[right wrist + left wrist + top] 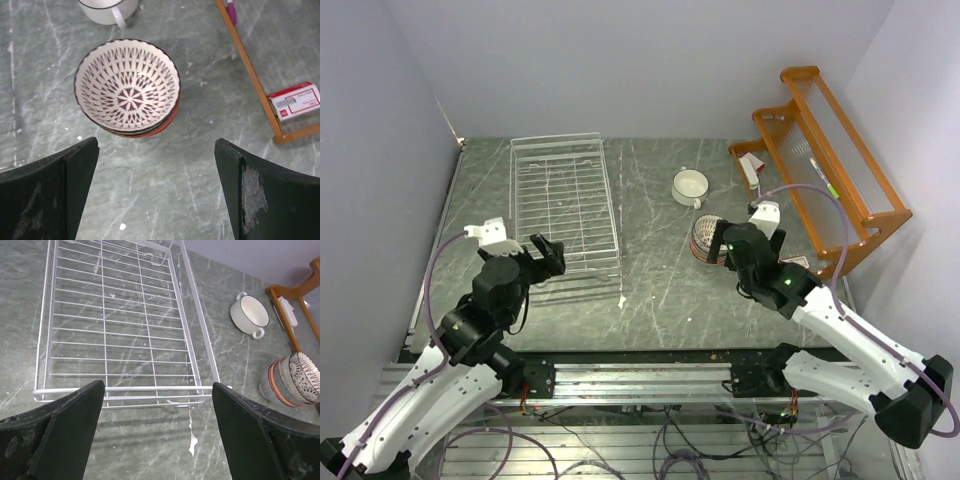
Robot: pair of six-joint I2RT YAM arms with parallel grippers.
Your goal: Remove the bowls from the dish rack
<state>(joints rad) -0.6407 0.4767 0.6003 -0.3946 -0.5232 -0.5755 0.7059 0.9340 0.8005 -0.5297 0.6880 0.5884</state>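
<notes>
Hovering at the near end of the rack, left gripper has its fingers wide apart, gripping nothing. Right gripper hangs over a stack of bowls, fingers likewise apart; top bowl is white with a dark petal pattern. Stack sits on the worktop well right of the rack, near the orange shelf, with a cream bowl just behind it.
</notes>
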